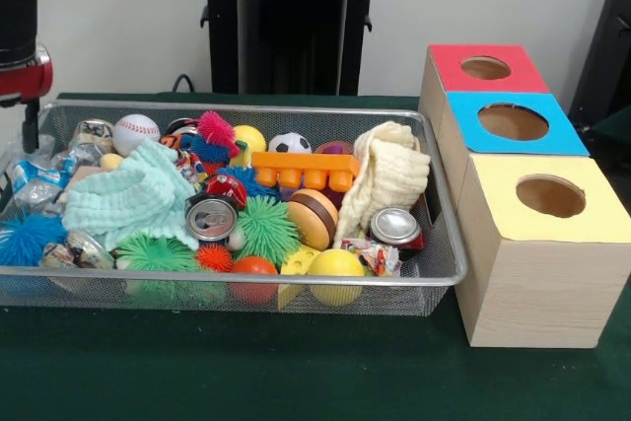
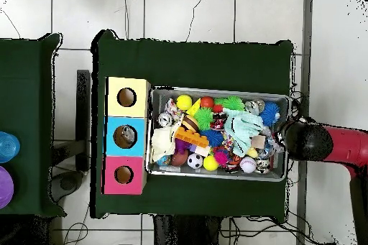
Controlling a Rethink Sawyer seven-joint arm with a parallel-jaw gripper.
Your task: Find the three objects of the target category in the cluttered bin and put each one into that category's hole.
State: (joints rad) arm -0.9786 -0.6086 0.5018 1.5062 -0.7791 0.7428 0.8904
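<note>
Green-clothed table carries cluttered bin, boxes beside. Crinkly packets lie at bin's end under arm; another near cans. Gripper state: cannot tell. Blue box's hole shows something inside; likely sorting has begun.

This looks like a robotics lab or test room. A table draped in dark green cloth stands on a pale tiled floor, with cables trailing across the tiles at the top of the overhead view. A black pedestal rises at top centre of the front view against a bare white wall. A second green table sits at the overhead view's left edge.
</note>
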